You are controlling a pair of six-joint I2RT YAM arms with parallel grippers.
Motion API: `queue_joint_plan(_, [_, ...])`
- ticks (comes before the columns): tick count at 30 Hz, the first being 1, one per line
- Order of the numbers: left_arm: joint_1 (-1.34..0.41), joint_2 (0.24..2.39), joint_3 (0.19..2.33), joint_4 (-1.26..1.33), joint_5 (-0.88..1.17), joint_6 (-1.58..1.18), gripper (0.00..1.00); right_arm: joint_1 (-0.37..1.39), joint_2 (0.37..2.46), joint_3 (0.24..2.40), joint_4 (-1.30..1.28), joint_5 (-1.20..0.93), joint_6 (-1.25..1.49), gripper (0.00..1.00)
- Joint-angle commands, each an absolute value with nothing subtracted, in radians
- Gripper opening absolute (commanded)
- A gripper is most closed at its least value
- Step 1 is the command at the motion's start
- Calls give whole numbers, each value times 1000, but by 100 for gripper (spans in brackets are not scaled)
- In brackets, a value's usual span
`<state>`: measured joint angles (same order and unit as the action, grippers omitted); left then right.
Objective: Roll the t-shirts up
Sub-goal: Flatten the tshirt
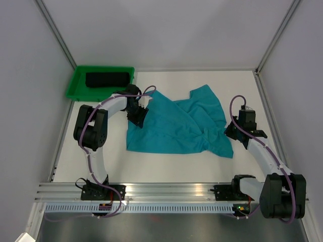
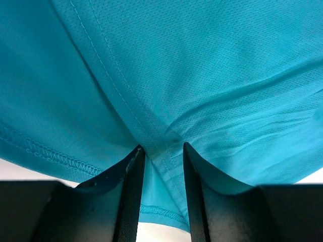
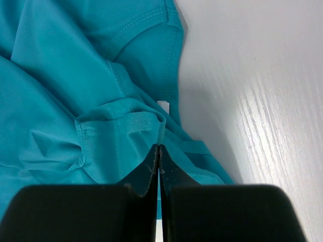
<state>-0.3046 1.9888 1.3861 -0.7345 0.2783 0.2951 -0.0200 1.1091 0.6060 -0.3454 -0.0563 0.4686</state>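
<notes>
On the white surface (image 1: pixel 202 171), floppy teal-blue cloth t-shirt (image 1: pixel 174 126) wants hem grabs; left claw (image 2: pixel 161 151) is closing on it, right claw (image 3: pixel 159 148) is closed tight.

Green plastic tray (image 1: pixel 75 89) at far left corner of white table (image 1: pixel 176 171). Black oblong item (image 1: pixel 107 79) lying lengthwise inside tray. Pale grey walls (image 1: pixel 166 30) enclosing table on three sides. Aluminium rail (image 1: pixel 166 190) along near edge.
</notes>
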Motion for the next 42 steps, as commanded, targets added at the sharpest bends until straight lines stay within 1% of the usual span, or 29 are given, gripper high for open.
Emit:
queue_joint_plan(1, [-310,1984,1376,-726,319,265,41,-21,1077,594,-350,-57,457,0])
queue_joint_plan(4, [-310,1942,1373,-712,359,267,40,-23,1069,597,-360,-55,453,0])
queue_joint_plan(7, [-321,1922,1365,-686,341,279,40,-23,1071,610,-365,-49,451,0])
queue_joint_plan(10, [-321,1931,1365,-670,302,290,38,-23,1080,641,-382,-66,462,0])
queue_joint_plan(14, [-321,1957,1376,-670,310,293,38,-21,1039,630,-377,-80,476,0])
queue_joint_plan(21, [-322,1976,1405,-653,324,307,38,-23,1008,623,-431,-6,436,0])
queue_joint_plan(24, [-322,1973,1404,-653,316,301,24,-23,1003,623,-430,-6,440,0])
queue_joint_plan(25, [-322,1962,1399,-652,311,302,17,-23,1005,626,-426,-6,442,0])
queue_joint_plan(27, [-322,1953,1391,-650,302,304,9,-23,1014,637,-423,-6,440,0])
queue_joint_plan(28, [-322,1944,1382,-649,301,305,3,-23,1020,641,-423,-6,439,0])
queue_joint_plan(34, [-322,1856,1367,-653,340,311,2,-23,1019,695,-440,-3,442,0])
queue_joint_plan(35, [-322,1815,1374,-653,344,313,2,-23,1017,715,-448,55,440,0])
queue_joint_plan(37, [-322,1766,1402,-653,347,324,2,-21,1012,808,-474,93,434,0])
queue_joint_plan(40, [-321,1659,1449,-661,348,340,2,-21,1012,1006,-512,124,425,0])
queue_joint_plan(42, [-318,1625,1488,-686,344,348,2,-21,993,1067,-538,120,428,0])
